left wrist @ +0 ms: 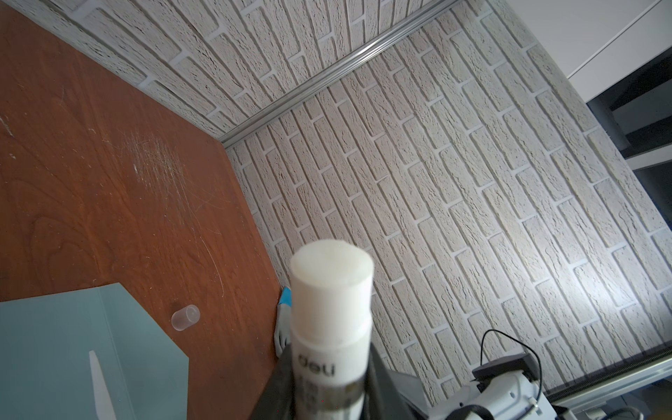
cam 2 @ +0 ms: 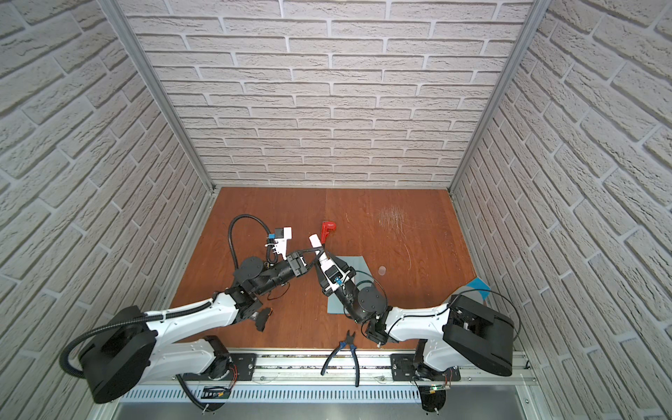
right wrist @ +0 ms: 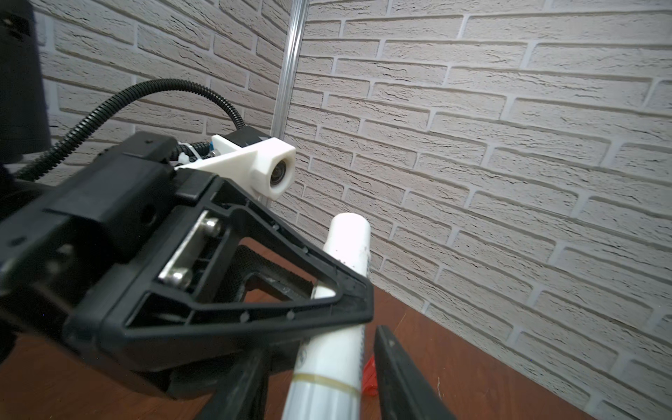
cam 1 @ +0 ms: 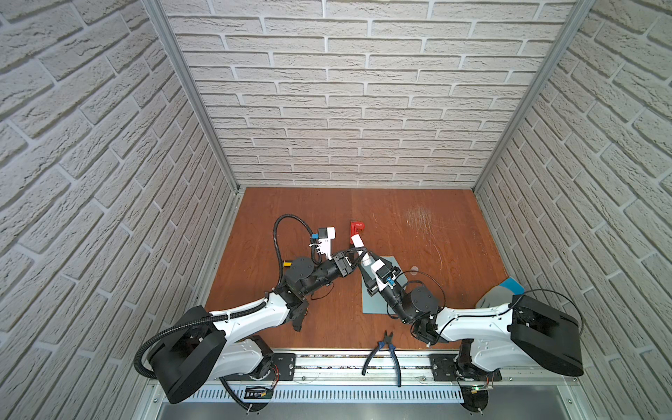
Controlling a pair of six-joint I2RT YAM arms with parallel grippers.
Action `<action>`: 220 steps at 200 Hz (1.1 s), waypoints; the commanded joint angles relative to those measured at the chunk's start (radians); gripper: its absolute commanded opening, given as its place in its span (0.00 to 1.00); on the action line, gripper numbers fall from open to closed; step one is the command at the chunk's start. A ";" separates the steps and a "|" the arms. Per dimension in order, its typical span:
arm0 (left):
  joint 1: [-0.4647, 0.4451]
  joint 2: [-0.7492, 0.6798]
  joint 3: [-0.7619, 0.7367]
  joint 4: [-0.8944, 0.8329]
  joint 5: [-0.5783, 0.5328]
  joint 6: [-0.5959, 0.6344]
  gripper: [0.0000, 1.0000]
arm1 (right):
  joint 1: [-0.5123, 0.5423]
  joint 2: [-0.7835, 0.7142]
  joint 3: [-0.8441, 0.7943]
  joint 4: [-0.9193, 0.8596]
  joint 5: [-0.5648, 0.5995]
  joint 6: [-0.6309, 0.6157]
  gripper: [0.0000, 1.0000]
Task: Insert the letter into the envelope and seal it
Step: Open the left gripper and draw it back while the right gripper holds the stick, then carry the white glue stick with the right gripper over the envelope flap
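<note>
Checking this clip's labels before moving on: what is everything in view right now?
table: 1, red-brown wood, floor of the brick-walled cell
envelope: 1, light blue-grey, flat mid-table, partly under the right arm
glue stick: 1, white, uncapped, tilted in the air by the envelope's far corner
cap: 1, clear, on the table to the right of the envelope
red tool: 1, red, behind the glue stick, kind unclear
pliers: 1, blue handles, front edge, partly on the rail
glove: 1, grey with blue cuff, right edge
left hand: 1, black, shut on the glue stick
right hand: 1, black, jaws either side of the stick's lower end, not yet tight
</note>
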State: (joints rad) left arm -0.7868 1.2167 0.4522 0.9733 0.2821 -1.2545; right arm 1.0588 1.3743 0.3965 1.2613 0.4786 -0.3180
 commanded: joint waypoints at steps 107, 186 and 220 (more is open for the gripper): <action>-0.027 0.048 0.049 0.124 0.126 -0.010 0.00 | -0.028 -0.009 0.064 -0.008 0.088 0.024 0.13; 0.010 -0.255 0.038 -0.386 -0.072 0.303 0.63 | -0.044 -0.350 0.379 -1.200 0.296 0.303 0.06; 0.053 -0.342 0.073 -0.725 -0.185 0.428 0.63 | -0.121 -0.324 0.667 -1.849 0.280 0.571 0.06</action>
State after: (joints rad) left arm -0.7673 0.8928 0.4908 0.5400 0.1993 -0.9741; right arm 0.9936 1.0233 0.8989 0.0353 0.7261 0.0074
